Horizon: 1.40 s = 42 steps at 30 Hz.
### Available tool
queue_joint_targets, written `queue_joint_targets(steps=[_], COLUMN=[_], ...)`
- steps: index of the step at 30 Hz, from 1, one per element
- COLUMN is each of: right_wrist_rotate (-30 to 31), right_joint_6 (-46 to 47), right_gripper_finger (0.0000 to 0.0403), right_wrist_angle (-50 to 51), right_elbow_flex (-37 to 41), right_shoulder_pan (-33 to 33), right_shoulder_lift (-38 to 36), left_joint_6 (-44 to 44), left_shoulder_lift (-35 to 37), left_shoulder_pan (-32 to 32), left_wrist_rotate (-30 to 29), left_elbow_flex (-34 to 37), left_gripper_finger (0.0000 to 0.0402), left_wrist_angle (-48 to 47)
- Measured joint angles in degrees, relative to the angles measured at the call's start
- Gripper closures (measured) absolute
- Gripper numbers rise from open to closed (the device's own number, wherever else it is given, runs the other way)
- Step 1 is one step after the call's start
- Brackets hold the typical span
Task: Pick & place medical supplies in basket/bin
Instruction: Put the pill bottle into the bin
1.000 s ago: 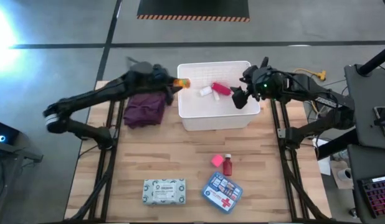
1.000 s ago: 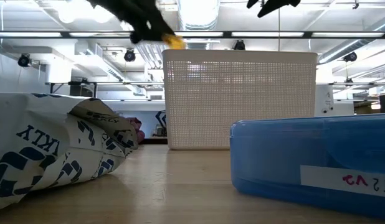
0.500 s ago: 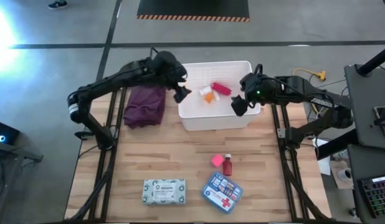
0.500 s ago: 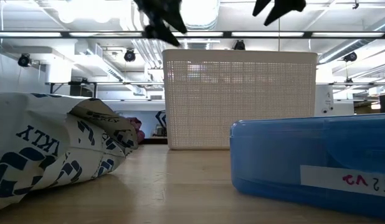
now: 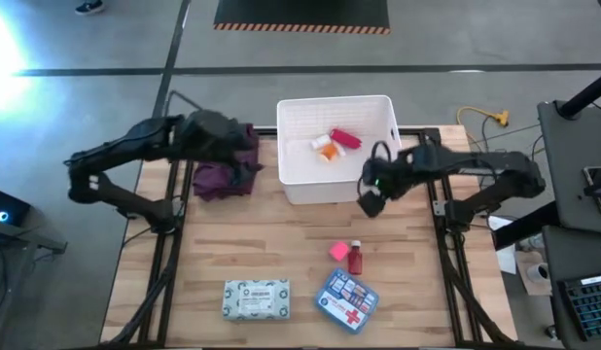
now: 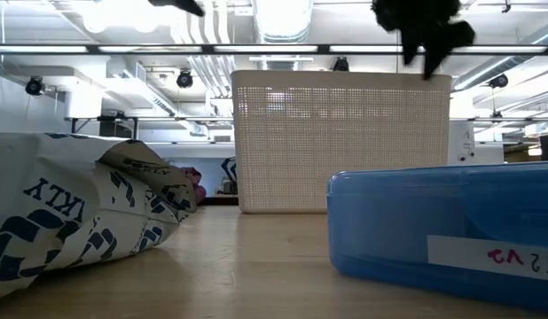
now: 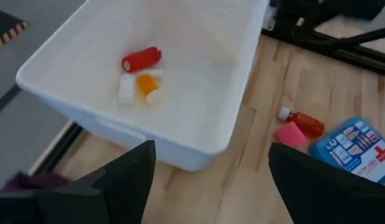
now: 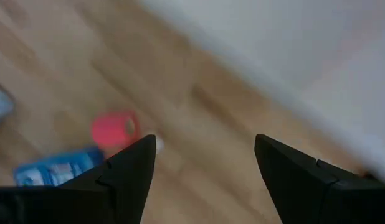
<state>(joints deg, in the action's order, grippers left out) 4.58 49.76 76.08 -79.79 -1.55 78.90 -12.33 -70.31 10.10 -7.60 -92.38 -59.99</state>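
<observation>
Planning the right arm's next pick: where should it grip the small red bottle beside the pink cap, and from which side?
Probably across its red body, from straight above. The red bottle lies flat on the table, white cap toward the bin, pink cap close at one side. The right gripper, open, hangs nearby; jaws spanning the narrow body should clear the pink cap.

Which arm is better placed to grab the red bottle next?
The right. Its open hand is just past the bin's near corner, nearest the red bottle; the left hand is over the purple cloth.
</observation>
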Motion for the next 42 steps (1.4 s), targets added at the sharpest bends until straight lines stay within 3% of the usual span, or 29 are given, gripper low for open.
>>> queue_joint_targets(steps=[4, 9, 13, 16, 20, 24, 28, 38, 42], right_wrist_rotate=[-1.85, -1.69, -1.72, -4.25, -8.22, -10.91, -11.08, -12.09, -9.15], right_joint_6=[4.97, 8.97, 14.0, 22.92, 33.58, 37.05, 39.83, 40.12, 37.43], right_gripper_finger=[0.0144, 0.0147, 0.0147, 0.015, 0.0151, 0.0146, 0.0135, 0.0116, 0.0145], right_wrist_angle=[-2.96, -17.26, -25.56, -27.34, -30.97, -40.28, -41.08, -40.29, -37.34], right_elbow_flex=[7.37, 15.12, 20.33, 23.4, 26.55, 26.95, 24.94, 20.16, 17.93], right_shoulder_pan=[5.19, 13.19, 17.53, 19.13, 19.83, 20.09, 20.04, 20.2, 20.52], right_shoulder_lift=[0.19, 0.3, 1.82, 3.58, 6.4, 9.32, 13.16, 24.14, 25.8], left_joint_6=[-5.07, -10.06, -13.18, -14.87, -15.85, -15.85, -15.35, -15.22, -15.22], left_shoulder_lift=[7.88, 17.99, 24.79, 28.62, 31.83, 33.15, 33.34, 33.23, 33.3], left_shoulder_pan=[-1.37, -2.13, -2.11, -2.11, -2.11, -2.11, -2.11, -2.11, -2.11], left_wrist_rotate=[-1.55, -1.46, -1.47, -1.43, -1.41, -1.41, -1.39, -1.35, -1.35], left_elbow_flex=[9.8, 22.36, 29.55, 32.92, 35.05, 35.62, 35.63, 35.48, 35.48], left_gripper_finger=[0.0112, 0.0112, 0.0112, 0.0112, 0.0111, 0.0111, 0.0111, 0.0111, 0.0111], left_wrist_angle=[3.14, 9.05, 12.22, 13.37, 13.53, 13.52, 13.51, 13.44, 13.4])
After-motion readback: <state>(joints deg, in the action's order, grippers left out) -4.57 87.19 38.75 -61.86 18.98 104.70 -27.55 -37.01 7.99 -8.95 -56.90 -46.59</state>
